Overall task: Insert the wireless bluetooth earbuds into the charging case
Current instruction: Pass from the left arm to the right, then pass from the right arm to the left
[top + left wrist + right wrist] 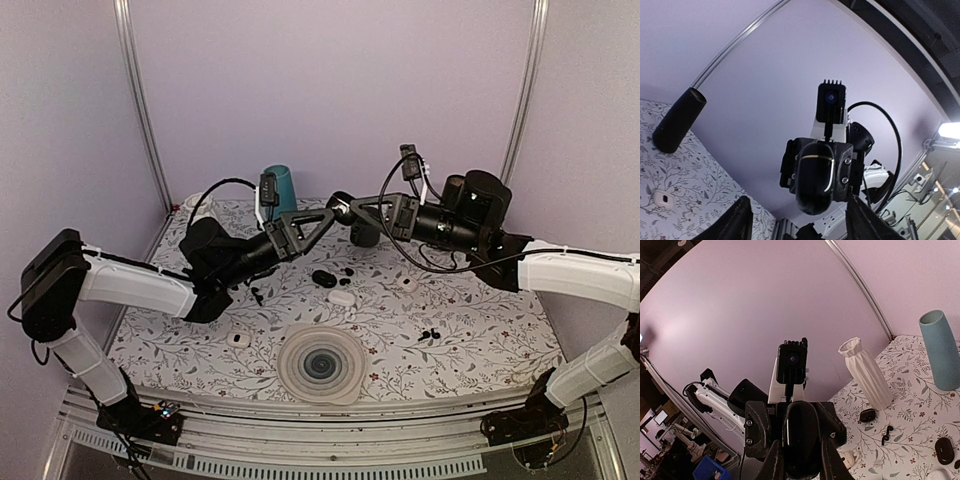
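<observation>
My right gripper is shut on a glossy black oval charging case, held in the air above the back middle of the table. The case also shows in the left wrist view. My left gripper faces it with its jaws wide open, close to the case but apart from it. Black earbuds lie on the cloth at the right. Another black earbud lies near the left arm. The held case is closed.
On the flowered cloth lie a black case, a white case, small white pieces and a round ribbed dish. At the back stand a teal vase, a black cylinder and a white vase.
</observation>
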`<control>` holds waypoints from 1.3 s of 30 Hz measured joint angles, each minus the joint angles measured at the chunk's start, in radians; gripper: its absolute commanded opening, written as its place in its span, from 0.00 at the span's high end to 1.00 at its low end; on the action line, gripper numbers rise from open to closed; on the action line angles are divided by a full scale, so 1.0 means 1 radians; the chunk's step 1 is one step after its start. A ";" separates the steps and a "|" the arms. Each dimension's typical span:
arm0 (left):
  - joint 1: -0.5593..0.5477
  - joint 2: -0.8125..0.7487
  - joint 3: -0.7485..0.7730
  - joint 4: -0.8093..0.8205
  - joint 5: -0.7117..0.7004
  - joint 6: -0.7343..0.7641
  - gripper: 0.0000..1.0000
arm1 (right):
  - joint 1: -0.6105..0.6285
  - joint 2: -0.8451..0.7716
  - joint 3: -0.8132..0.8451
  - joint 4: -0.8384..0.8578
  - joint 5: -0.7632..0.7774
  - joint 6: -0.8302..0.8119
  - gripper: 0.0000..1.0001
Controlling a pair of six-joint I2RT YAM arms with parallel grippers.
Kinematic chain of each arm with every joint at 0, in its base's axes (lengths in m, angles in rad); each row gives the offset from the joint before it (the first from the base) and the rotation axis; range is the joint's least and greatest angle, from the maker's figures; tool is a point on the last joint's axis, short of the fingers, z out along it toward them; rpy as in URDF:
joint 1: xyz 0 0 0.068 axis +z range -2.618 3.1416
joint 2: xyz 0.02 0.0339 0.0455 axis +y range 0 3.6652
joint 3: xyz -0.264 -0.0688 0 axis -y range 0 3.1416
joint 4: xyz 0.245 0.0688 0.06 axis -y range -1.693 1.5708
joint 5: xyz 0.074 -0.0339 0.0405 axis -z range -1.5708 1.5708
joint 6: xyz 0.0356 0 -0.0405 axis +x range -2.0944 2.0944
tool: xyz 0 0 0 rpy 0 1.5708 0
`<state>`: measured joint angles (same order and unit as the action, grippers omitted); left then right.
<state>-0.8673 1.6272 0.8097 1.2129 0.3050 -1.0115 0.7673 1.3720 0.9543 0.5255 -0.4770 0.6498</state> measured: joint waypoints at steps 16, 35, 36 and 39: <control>0.042 -0.272 -0.018 -0.604 0.174 0.556 0.25 | -0.029 -0.032 0.093 -0.279 -0.137 -0.220 0.96; 0.072 -0.137 0.134 -0.650 0.424 0.568 0.58 | -0.029 -0.050 0.101 -0.334 -0.198 -0.309 0.91; 0.072 -0.136 0.137 -0.642 0.429 0.562 0.58 | -0.029 -0.048 0.101 -0.334 -0.200 -0.310 0.91; 0.072 -0.130 0.141 -0.601 0.444 0.535 0.58 | -0.029 -0.040 0.101 -0.334 -0.207 -0.311 0.91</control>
<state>-0.7956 1.4967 0.9508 0.6121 0.7494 -0.4767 0.7383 1.3319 1.0554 0.1917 -0.6838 0.3393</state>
